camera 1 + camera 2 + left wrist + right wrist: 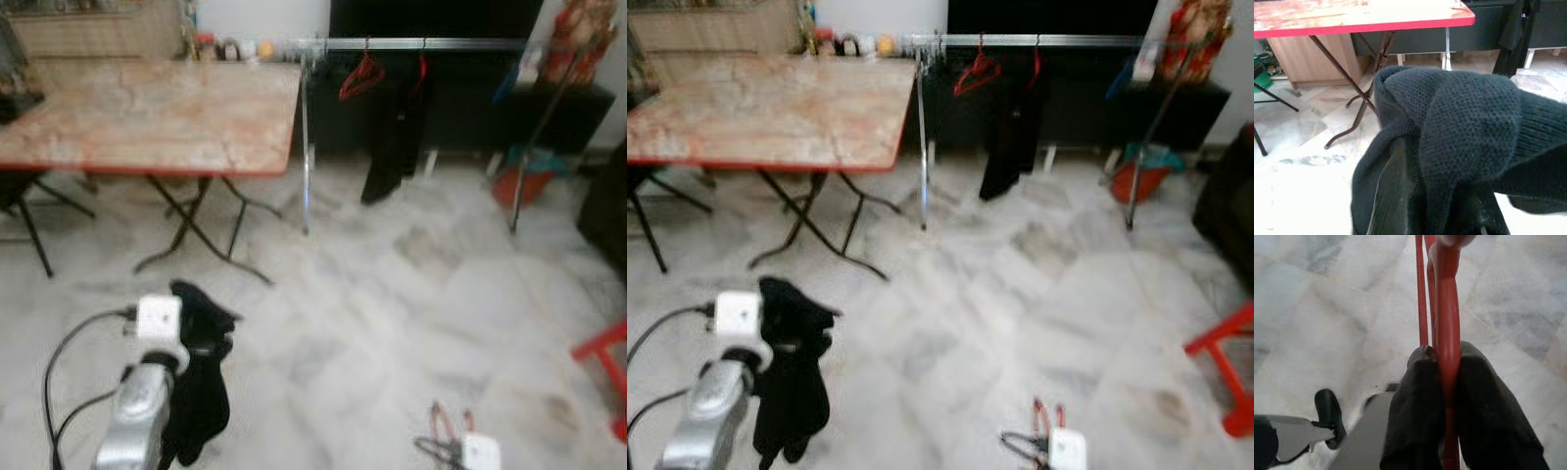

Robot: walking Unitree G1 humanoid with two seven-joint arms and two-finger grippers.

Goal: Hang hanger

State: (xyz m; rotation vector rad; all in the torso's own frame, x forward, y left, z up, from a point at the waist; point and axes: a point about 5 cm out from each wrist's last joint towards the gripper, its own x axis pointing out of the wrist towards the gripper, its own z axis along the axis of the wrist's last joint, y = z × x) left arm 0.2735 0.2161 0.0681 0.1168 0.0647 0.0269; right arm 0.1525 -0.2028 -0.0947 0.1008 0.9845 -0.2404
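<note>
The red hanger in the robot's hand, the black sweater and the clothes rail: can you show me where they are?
red hanger (1447, 328): right wrist view, on its thick red bar above the fingers.
black sweater (1469, 127): left wrist view, on the knitted fold.
clothes rail (441, 44): left eye view, on the silver top bar.

left arm (137, 421): silver | wrist camera (159, 318): white | cables (59, 372): black

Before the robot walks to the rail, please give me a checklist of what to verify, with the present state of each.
1. Right gripper shut on the red hanger: ok.
2. Left gripper holds the black garment: ok; how its jaws stand: cannot tell.
3. Garment already on the hanger: not ok, they are in separate grippers.
4. Free space on the clothes rail: ok.
5. Floor path toward the rail is open: ok.
6. Folding table stands left of the path: ok.
</note>
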